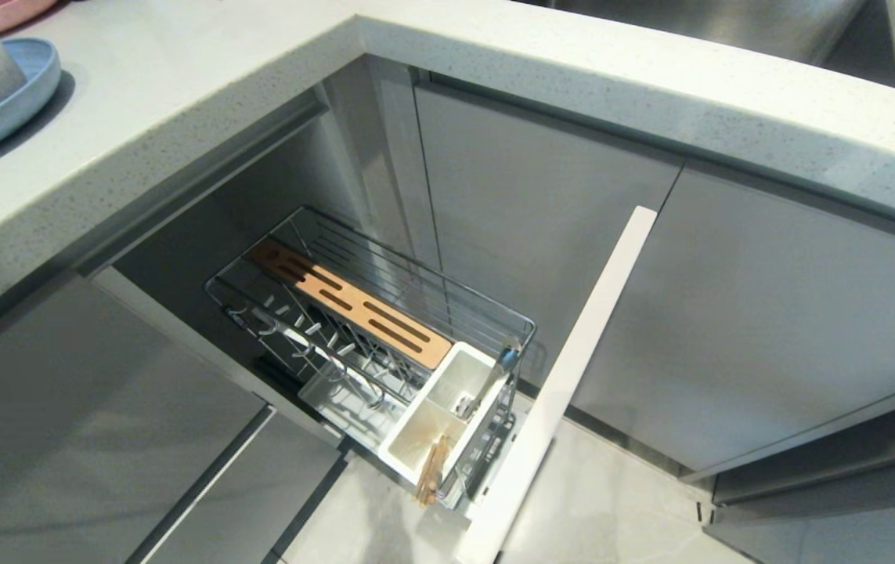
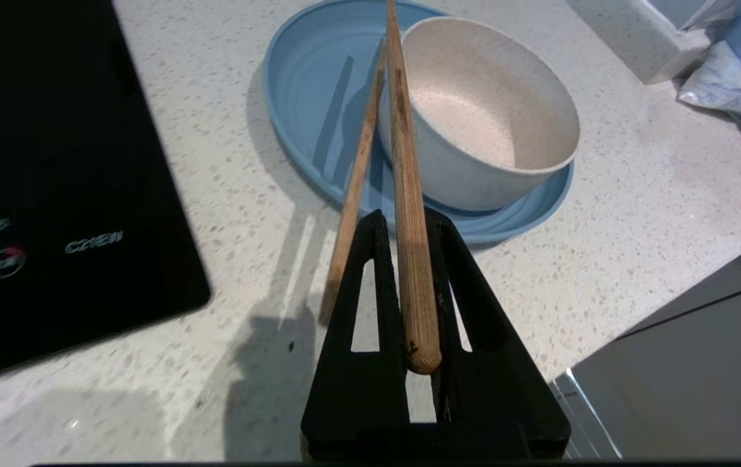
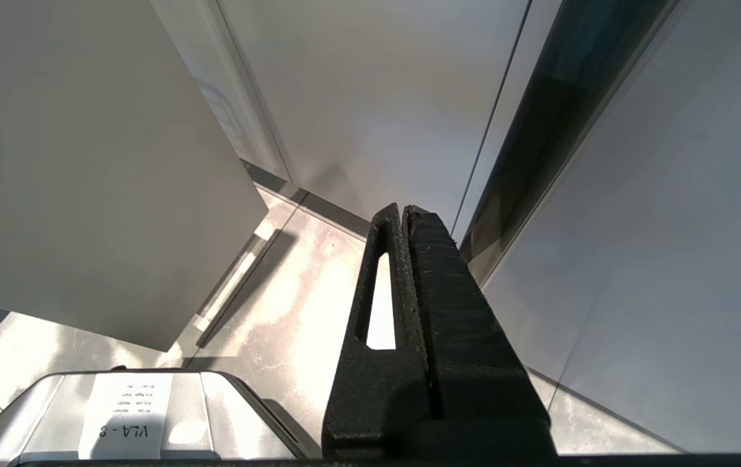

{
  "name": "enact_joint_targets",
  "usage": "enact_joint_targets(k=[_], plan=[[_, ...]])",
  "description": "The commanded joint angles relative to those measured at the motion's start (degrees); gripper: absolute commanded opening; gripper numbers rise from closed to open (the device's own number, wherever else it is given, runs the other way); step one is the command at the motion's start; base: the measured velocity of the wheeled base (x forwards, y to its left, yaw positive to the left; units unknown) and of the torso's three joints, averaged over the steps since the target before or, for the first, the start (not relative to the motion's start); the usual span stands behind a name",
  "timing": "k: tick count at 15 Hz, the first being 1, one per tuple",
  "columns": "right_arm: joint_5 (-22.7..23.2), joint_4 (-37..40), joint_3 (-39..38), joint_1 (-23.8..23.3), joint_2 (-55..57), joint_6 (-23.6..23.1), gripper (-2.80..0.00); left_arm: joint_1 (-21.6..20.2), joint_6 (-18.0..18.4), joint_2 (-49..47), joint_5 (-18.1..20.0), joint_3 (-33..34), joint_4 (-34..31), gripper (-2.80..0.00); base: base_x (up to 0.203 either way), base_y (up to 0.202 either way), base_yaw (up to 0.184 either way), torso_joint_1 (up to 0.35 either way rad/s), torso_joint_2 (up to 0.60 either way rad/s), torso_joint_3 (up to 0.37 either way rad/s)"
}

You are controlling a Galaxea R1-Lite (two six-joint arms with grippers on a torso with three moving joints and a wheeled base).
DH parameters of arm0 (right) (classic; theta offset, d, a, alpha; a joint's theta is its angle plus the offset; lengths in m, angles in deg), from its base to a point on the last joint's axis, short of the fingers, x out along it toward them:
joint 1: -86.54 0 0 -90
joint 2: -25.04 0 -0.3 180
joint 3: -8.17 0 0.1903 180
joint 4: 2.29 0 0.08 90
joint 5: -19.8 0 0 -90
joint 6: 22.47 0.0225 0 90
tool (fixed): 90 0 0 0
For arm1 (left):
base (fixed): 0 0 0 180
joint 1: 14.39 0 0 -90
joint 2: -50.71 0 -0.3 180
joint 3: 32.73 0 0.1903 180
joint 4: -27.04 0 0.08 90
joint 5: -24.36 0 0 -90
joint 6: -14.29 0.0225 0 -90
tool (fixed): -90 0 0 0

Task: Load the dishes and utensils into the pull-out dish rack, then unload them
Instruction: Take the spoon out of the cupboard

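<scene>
Left gripper (image 2: 409,224) clamped on wooden chopsticks (image 2: 409,214), seen only by its wrist camera, bowl (image 2: 483,110) on blue plate (image 2: 318,97) just beyond its tips, head view shows pull-out dish rack (image 1: 384,329), right gripper (image 3: 406,217) closed, empty.

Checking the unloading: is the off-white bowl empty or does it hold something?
Empty. The left wrist view looks into the bowl, showing only its bare speckled inside; it stands upright on the blue plate.
</scene>
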Motion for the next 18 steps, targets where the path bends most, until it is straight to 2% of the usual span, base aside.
enact_joint_targets(k=[1,4,18], plan=[[0.0,-0.04,-0.09,0.02,-0.24,0.01,-2.8,-0.1,-0.22,-1.74,0.04,1.27,1.34,-2.8,0.0,0.0,0.0,0.0,0.0,0.0],[0.0,-0.01,-0.09,-0.01,-0.24,0.01,-2.8,-0.37,-1.41,-2.58,0.04,1.61,1.38,-2.8,0.0,0.0,0.0,0.0,0.0,0.0],[0.0,-0.01,-0.09,0.03,-0.24,0.01,-2.8,-1.51,-2.64,-4.43,0.13,3.71,5.6,-2.8,0.0,0.0,0.0,0.0,0.0,0.0]])
